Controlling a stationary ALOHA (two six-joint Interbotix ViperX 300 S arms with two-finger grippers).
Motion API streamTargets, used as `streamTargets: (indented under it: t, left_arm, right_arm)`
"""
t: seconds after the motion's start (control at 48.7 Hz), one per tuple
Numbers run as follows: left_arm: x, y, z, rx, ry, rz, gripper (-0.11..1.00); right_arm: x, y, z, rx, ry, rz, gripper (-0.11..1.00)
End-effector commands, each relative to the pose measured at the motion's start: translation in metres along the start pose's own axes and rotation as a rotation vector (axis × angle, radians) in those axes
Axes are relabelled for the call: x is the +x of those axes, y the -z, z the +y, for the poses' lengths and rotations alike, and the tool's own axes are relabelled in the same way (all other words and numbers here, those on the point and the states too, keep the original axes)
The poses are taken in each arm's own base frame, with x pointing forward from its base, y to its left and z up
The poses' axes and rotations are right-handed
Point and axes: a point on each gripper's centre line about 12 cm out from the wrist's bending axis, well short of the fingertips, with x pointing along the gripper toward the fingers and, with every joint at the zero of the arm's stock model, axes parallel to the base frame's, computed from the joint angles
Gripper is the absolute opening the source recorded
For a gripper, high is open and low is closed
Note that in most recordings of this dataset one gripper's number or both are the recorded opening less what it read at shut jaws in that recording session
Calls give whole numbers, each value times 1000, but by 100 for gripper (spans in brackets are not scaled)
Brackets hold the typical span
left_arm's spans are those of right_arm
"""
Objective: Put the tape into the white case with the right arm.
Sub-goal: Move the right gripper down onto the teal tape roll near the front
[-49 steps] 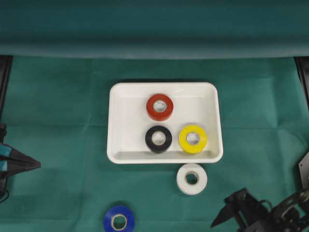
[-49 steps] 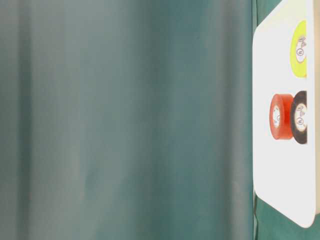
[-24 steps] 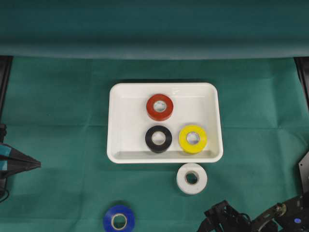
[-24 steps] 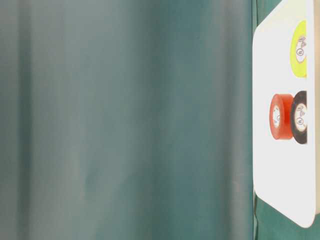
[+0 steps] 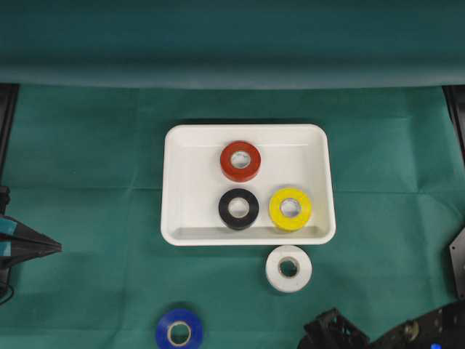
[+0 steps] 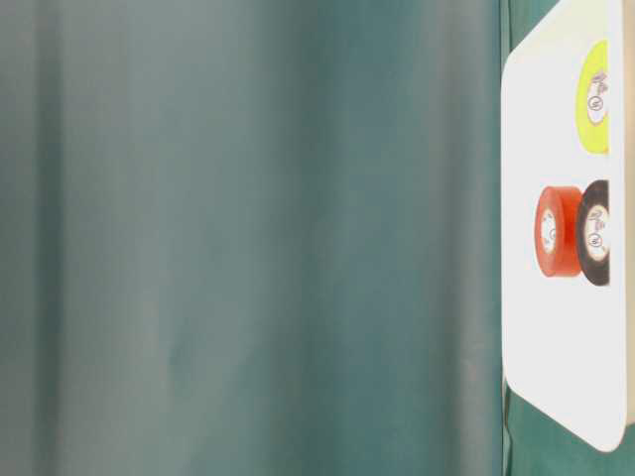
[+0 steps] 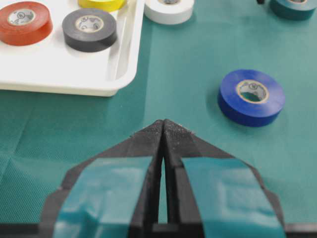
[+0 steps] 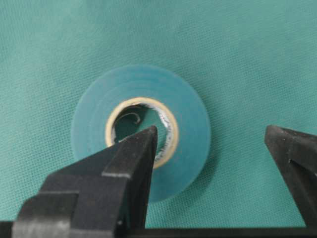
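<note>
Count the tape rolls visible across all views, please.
6. Red, black and yellow lie in the white case; white and blue on the cloth; a teal roll under the right gripper.

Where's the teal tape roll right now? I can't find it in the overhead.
The teal tape roll lies flat on the green cloth directly under the right gripper, one finger over its core; the overhead view cuts it off.

Teal tape (image 8: 141,144) flat on green cloth, apparently untouched; white case (image 5: 178,218) holds red, black, yellow rolls.
</note>
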Motion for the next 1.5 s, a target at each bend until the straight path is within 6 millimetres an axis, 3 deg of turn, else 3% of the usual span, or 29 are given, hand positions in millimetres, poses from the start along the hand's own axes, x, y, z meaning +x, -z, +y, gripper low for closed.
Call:
streamTargets:
  t: [0.0,0.534,0.616,0.739,0.822,0.986,1.479]
  left_arm:
    - [0,-5,0,-3,-1,-12,0]
    - [0,-5,0,-3,-1,-12,0]
    - [0,-4,0,-3,-1,-11,0]
    - [0,-5,0,-4,-2,-12,0]
    - [0,-4,0,-4,-2,-11,0]
    - [0,-5,0,-3,-1,-12,0]
    - [0,-4,0,-4,-2,-11,0]
  right_arm:
    - [0,-10,2,0,5,-12,67]
    - [13,-14,-1,0,41,35,63]
    - [12,-15,-1,-2,46,39,51]
    - [12,-16,1,-10,56,52,16]
    - [11,-15,1,-15,63,62,7]
    - [9,-16,1,-16,69,63,2]
    - [-2,-25,2,-16,63,24,1]
